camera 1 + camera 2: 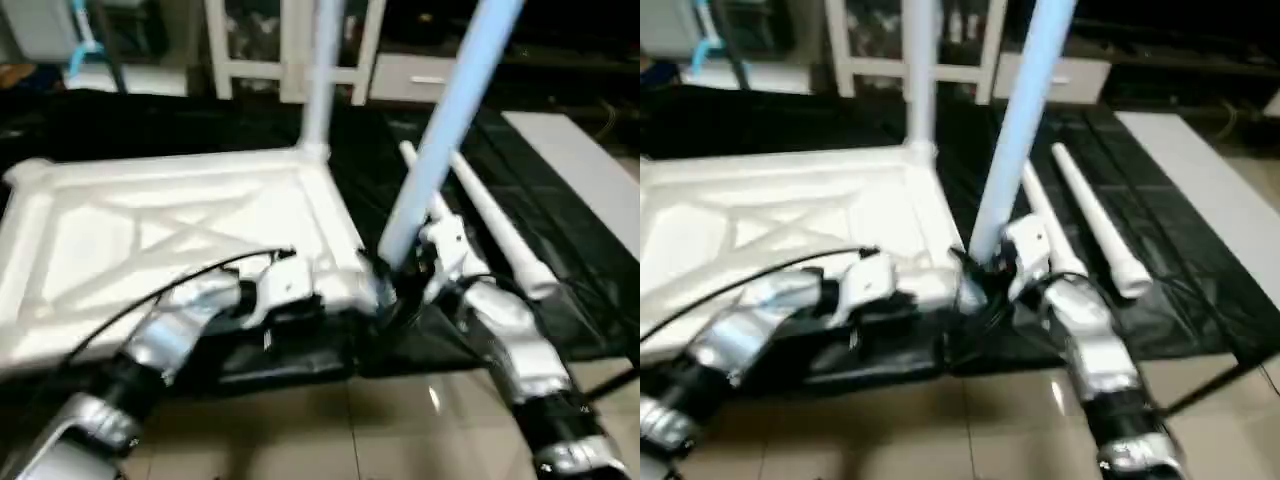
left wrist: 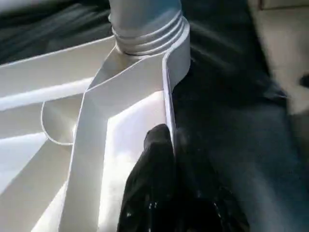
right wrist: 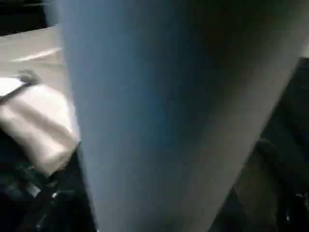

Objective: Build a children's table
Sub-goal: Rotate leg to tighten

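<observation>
The white table top (image 1: 150, 230) lies upside down on a black cloth, X-ribs facing up. One white leg (image 1: 322, 80) stands upright in its far right corner socket. A second leg (image 1: 440, 140) leans to the right out of the near right corner. My left gripper (image 2: 166, 145) is shut on the top's rim just beside that near corner. My right gripper (image 1: 395, 282) sits at the base of the leaning leg (image 3: 169, 116), its jaws on either side of the tube with a gap showing on one side. Two loose legs (image 1: 1095, 225) lie on the cloth to the right.
A white glass-door cabinet (image 1: 290, 50) stands behind the work. The black cloth (image 1: 560, 290) ends near a pale flat board (image 1: 585, 170) on the right. Tiled floor (image 1: 350, 430) runs along the near edge. A black cable arcs over my left forearm.
</observation>
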You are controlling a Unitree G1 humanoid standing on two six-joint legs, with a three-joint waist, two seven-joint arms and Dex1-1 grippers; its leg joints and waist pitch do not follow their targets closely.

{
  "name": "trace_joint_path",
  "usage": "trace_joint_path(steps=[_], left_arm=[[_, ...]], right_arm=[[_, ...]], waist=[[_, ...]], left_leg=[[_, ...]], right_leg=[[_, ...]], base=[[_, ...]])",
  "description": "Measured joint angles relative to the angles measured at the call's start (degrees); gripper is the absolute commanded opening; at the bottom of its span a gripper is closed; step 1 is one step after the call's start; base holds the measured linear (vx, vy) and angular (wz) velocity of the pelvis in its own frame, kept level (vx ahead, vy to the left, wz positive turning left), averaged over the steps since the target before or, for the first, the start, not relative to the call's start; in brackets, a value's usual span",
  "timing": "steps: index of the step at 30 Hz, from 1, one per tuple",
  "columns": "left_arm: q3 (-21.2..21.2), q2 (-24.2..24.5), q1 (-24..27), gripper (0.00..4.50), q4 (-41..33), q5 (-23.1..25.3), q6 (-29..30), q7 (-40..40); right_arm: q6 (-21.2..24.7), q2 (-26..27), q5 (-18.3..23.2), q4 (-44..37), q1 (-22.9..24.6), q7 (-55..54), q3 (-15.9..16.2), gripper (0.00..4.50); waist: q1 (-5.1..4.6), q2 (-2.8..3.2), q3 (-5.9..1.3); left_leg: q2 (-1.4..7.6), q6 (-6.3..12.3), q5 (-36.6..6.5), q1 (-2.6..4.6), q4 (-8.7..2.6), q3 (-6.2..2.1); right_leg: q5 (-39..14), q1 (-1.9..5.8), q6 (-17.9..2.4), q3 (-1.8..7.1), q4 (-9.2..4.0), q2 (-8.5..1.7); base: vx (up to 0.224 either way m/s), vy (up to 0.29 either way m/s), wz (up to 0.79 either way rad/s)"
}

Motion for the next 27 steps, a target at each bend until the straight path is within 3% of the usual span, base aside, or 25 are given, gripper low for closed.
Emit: trace_joint_path(steps=[3, 10, 17, 27], left_arm=[[-0.07, 0.38, 1.15, 0.0, -1.2, -1.69, 0.22, -2.56], [-0.37, 0.74, 1.51, 0.0, -1.7, -3.23, 1.16, -5.9], [-0.55, 0.86, 1.51, 0.0, -1.87, -3.27, 0.87, -6.61], [-0.46, 1.05, 1.47, 0.0, -1.78, -3.24, 0.93, -6.68]], right_arm=[[0.34, -4.55, 1.65, -0.8, 1.5, 8.42, 0.77, 3.47], [3.02, -6.45, 3.18, -0.74, 1.92, 15.27, 0.94, 3.47], [5.0, -9.02, 3.65, -0.16, 1.93, 20.0, 1.5, 2.81], [5.24, -8.26, 3.61, 0.16, 1.91, 20.82, 1.57, 2.11]], waist=[[0.3, -0.02, -0.01], [0.29, -0.05, -0.01], [0.3, -0.06, -0.02], [0.15, -0.08, -0.03]], left_leg=[[-0.01, 0.01, -0.01, 0.09, 0.01, 0.03], [0.0, 0.0, 0.0, 0.19, 0.0, -0.02], [0.0, 0.0, 0.0, 0.16, 0.0, -0.02], [0.01, 0.0, 0.0, 0.19, 0.0, -0.03]], right_leg=[[-0.01, 0.16, 0.02, 0.01, -0.03, -0.03], [-0.02, 0.22, 0.04, 0.0, 0.11, -0.02], [-0.04, 0.27, 0.07, -0.01, 0.08, -0.03], [-0.03, 0.27, 0.06, -0.02, 0.1, -0.03]], base=[[0.0, 0.0, 0.0], [0.0, 0.0, 0.0], [0.0, 0.0, 0.0], [0.0, 0.0, 0.0]])
